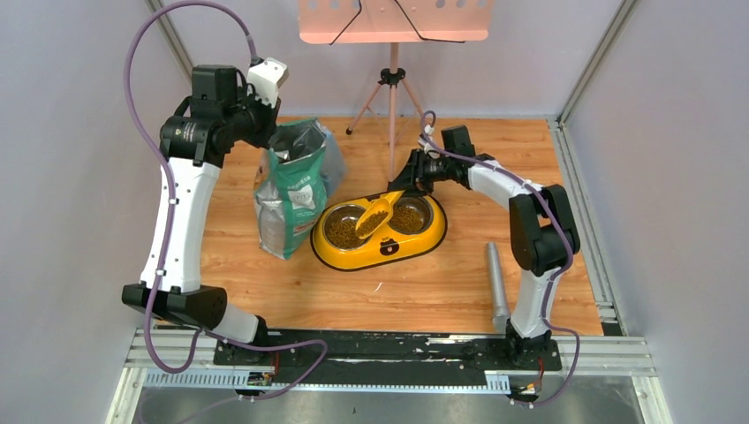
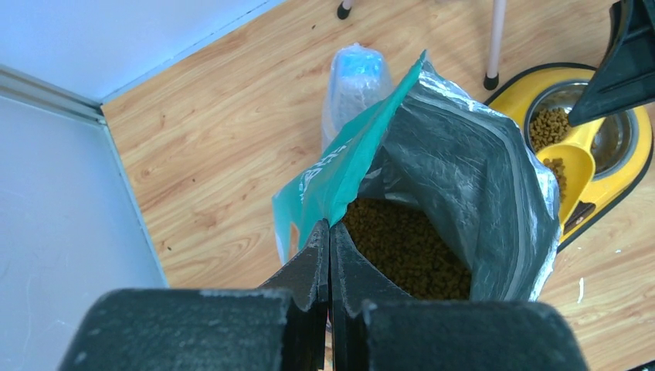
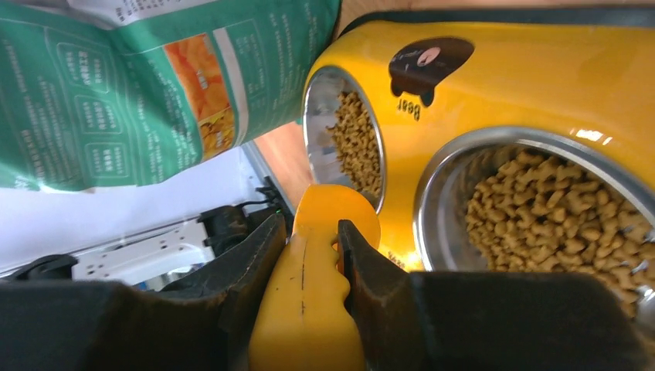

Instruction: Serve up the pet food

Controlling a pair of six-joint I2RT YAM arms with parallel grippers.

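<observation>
The pet food, brown kibble, fills the open green-and-white bag (image 1: 296,190), seen from above in the left wrist view (image 2: 409,247). It also lies in both steel bowls (image 1: 343,231) (image 1: 408,216) of the yellow feeder (image 1: 380,256). My right gripper (image 1: 402,190) is shut on the handle (image 3: 309,309) of the orange-yellow scoop (image 1: 375,216). The scoop holds kibble and hangs tilted over the left bowl. My left gripper (image 2: 330,228) is shut on the bag's top rim and holds the mouth open.
A tripod stand (image 1: 391,88) with a pink panel stands behind the feeder. A grey cylinder (image 1: 497,283) lies on the wood floor near the right arm's base. A clear plastic package (image 2: 355,77) sits behind the bag. Walls close in on both sides.
</observation>
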